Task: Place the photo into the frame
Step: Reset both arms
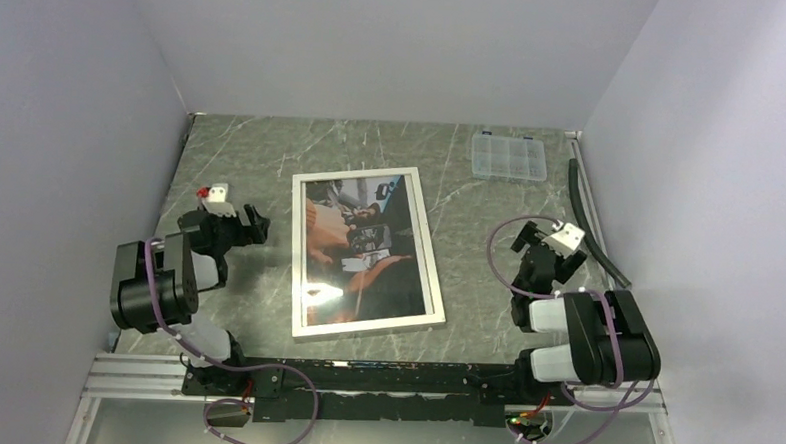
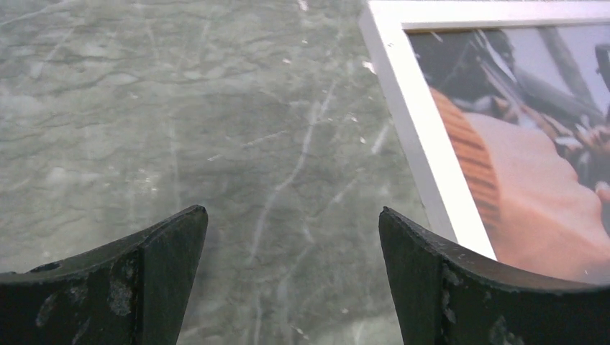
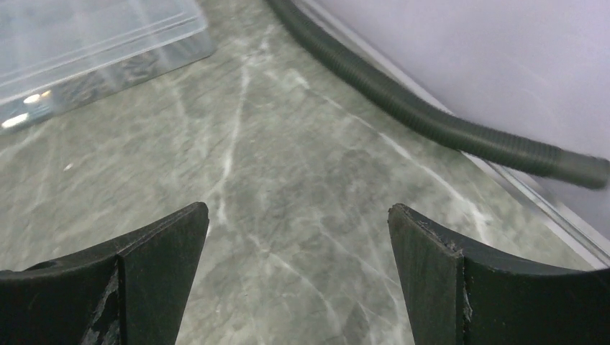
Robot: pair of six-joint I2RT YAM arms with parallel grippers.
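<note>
Photo (image 1: 366, 246) lies in the frame (image 1: 368, 327), centre of the table (image 1: 242, 145); compartment box (image 1: 509, 156) behind-right, hose (image 1: 577, 195) along the right edge.

The top external camera sits high above and behind the arm bases, looking down and forward over the whole table (image 1: 460, 205), with the frame (image 1: 366, 253) near the middle of its view. The left wrist camera hangs low just left of the frame, close over the tabletop. It shares the frame's white left rail with the overhead view. The right wrist camera, well right of the frame and equally low, faces the clear box (image 3: 86, 43) and black hose (image 3: 431, 122) — both also seen from above.
</note>
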